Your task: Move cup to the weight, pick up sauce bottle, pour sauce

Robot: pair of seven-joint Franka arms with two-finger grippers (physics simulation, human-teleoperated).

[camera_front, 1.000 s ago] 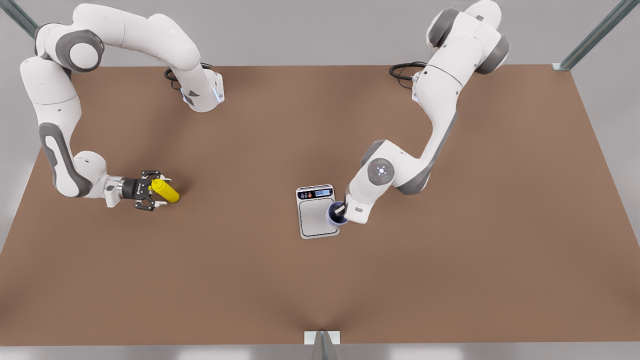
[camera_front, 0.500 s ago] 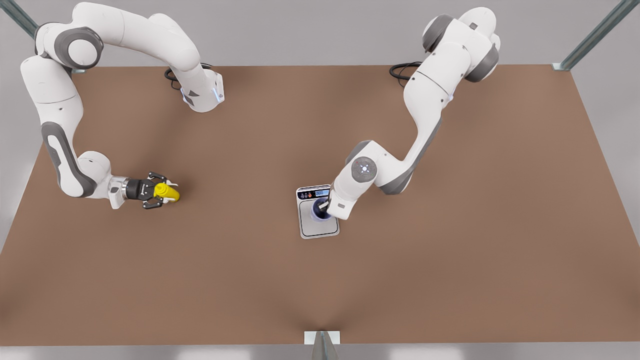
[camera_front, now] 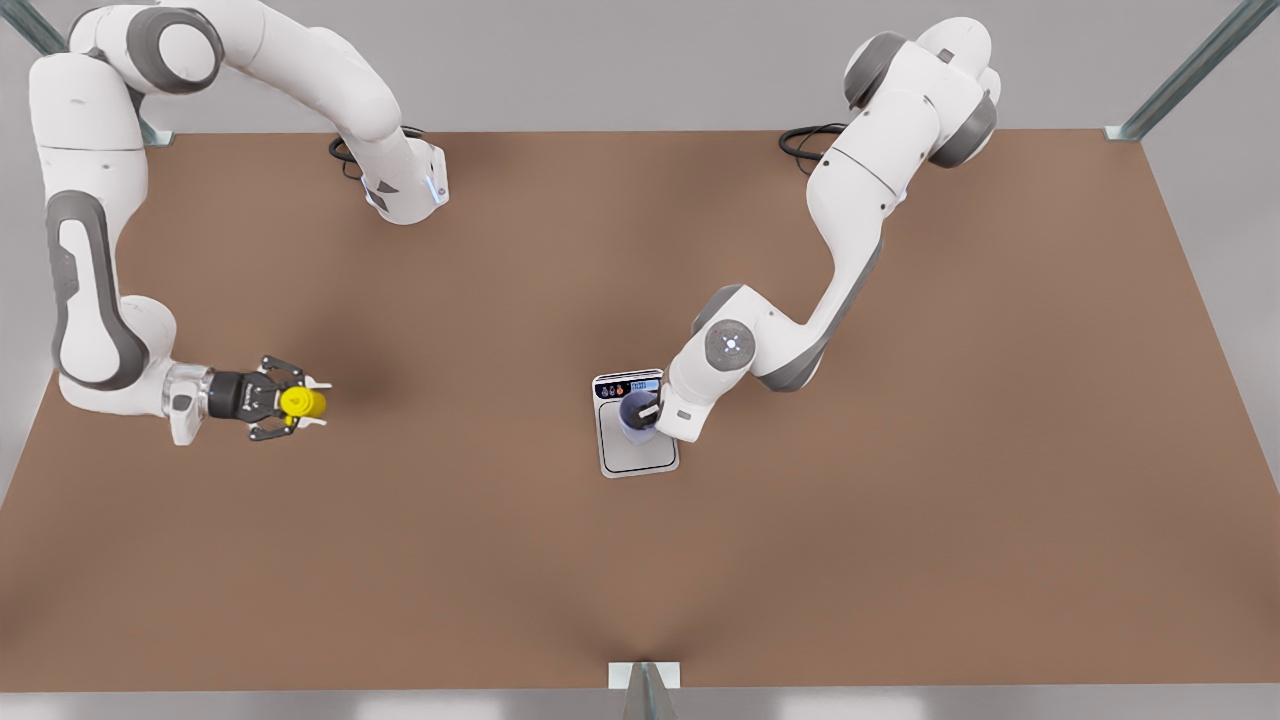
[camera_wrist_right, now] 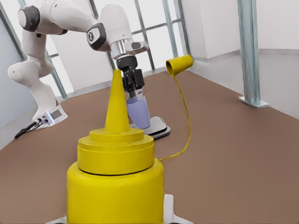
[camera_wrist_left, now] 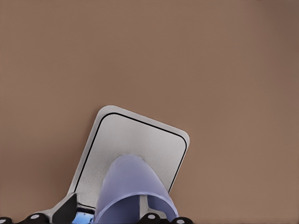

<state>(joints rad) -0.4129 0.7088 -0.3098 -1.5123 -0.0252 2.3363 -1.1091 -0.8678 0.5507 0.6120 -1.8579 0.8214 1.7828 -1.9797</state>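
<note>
The lavender-blue cup point(camera_front: 636, 409) point(camera_wrist_left: 133, 189) stands upright over the weight point(camera_front: 638, 448) point(camera_wrist_left: 135, 140), near its display end. My left gripper point(camera_front: 650, 412) is shut on the cup's rim, at the end of the arm on the front view's right. Whether the cup's base touches the plate I cannot tell. The yellow sauce bottle point(camera_front: 297, 402) point(camera_wrist_right: 116, 182) is upright, nozzle up, off the table at the front view's left. My right gripper point(camera_front: 316, 403) is shut on its body. In the right wrist view the cup point(camera_wrist_right: 138, 111) and weight point(camera_wrist_right: 159, 127) lie beyond the nozzle.
The bottle's yellow cap point(camera_wrist_right: 180, 65) dangles on a thin tether. The brown table point(camera_front: 900, 520) spreads wide between the two arms and toward the front edge. A metal post point(camera_front: 645, 690) stands at the front edge. Cables point(camera_front: 805, 140) lie by the arm bases.
My right gripper closed on the lying bottle, lifted it upright and drew back toward the front view's left. My left gripper carried the cup from the weight's edge onto its plate.
</note>
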